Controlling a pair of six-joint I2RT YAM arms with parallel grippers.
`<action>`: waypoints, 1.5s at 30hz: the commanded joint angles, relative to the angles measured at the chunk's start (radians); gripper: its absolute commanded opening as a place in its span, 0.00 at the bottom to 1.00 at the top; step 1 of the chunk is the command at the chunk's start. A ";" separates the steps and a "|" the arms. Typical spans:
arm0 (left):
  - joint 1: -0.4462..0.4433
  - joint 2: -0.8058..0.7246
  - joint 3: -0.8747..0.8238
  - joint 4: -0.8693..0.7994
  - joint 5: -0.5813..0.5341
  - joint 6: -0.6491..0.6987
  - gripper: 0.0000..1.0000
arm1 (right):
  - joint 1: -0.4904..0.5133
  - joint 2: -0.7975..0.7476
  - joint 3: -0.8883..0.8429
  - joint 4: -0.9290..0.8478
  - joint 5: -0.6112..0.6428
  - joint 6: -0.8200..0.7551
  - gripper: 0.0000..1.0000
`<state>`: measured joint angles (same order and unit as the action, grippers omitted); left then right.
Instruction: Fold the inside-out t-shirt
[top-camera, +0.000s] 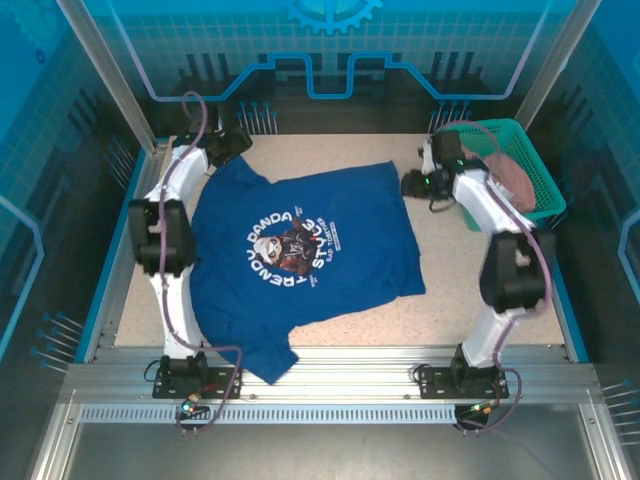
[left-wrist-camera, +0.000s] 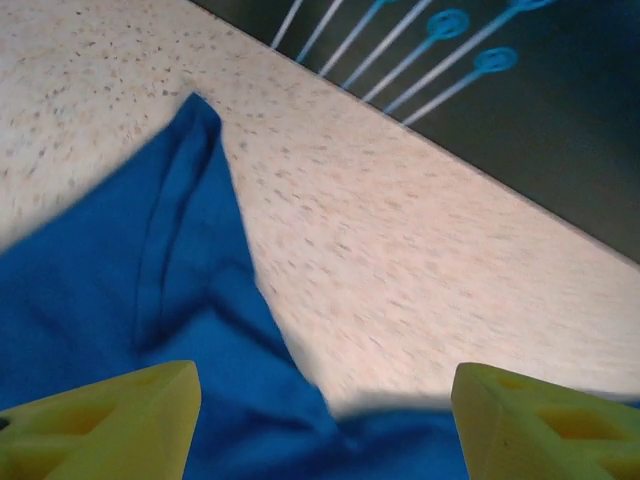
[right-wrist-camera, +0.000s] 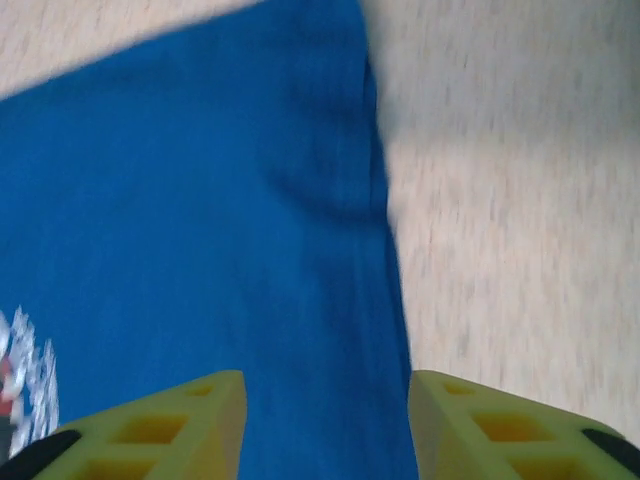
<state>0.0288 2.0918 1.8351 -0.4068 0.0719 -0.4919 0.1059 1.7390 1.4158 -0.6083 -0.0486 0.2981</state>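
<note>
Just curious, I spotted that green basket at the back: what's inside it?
A pinkish-beige garment lies bunched in the green basket. The right arm covers the basket's left part, so anything there or under the garment is hidden.

The left arm (top-camera: 165, 235) and right arm (top-camera: 512, 268) both stretch forward, jaws parted.

a speckled beige tabletop (top-camera: 450, 322) lies across the middle of the frame. a silver aluminium rail (top-camera: 350, 385) runs along the bottom edge. dark walls (top-camera: 330, 70) with glowing blue line patterns and a pale grid close in the top and both sides. a green mesh basket (top-camera: 548, 190) sits at the upper right. the light is even and blue-tinged.
</note>
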 joint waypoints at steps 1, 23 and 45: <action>-0.054 -0.249 -0.340 0.279 0.105 -0.147 0.70 | 0.009 -0.143 -0.263 0.019 -0.049 0.079 0.50; -0.132 -0.504 -1.129 0.498 0.083 -0.152 0.73 | 0.047 -0.188 -0.616 -0.093 0.084 0.159 0.20; -0.153 -0.209 -0.896 0.477 0.170 -0.116 0.74 | -0.090 -0.116 -0.453 -0.193 0.200 0.093 0.18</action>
<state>-0.1131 1.8145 0.9100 0.1486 0.2192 -0.6437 0.0387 1.6199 0.9230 -0.7769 0.1318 0.4019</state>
